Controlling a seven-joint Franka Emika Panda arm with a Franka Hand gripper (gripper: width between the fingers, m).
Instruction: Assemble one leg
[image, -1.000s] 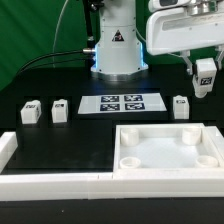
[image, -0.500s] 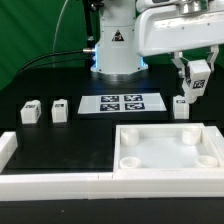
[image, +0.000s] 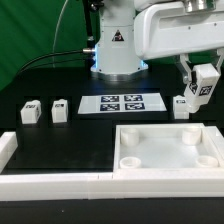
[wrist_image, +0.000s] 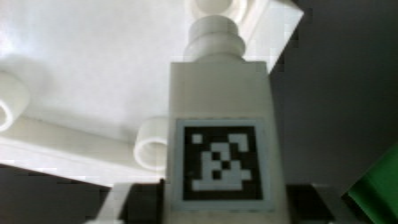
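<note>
My gripper (image: 203, 76) is shut on a leg (image: 205, 83), a white post with a black-and-white tag. It holds the leg tilted in the air at the exterior view's right, above the back right corner of the large white tray-like piece (image: 165, 132). In the wrist view the held leg (wrist_image: 217, 110) fills the middle, its peg end pointing toward the tray piece (wrist_image: 71, 60) below. My gripper (wrist_image: 221, 203) has a dark finger on either side of the leg. Three other legs lie on the table: two on the left (image: 30, 111) (image: 59, 109) and one on the right (image: 181, 105).
The marker board (image: 123, 102) lies at the middle back of the black table. The robot base (image: 117, 50) stands behind it. A white rail (image: 50, 180) runs along the front left edge, next to the tray-like piece.
The gripper has tipped the held leg from level to tilted. It shifted a little to the left, then back right and slightly lower. The other legs have not moved.
</note>
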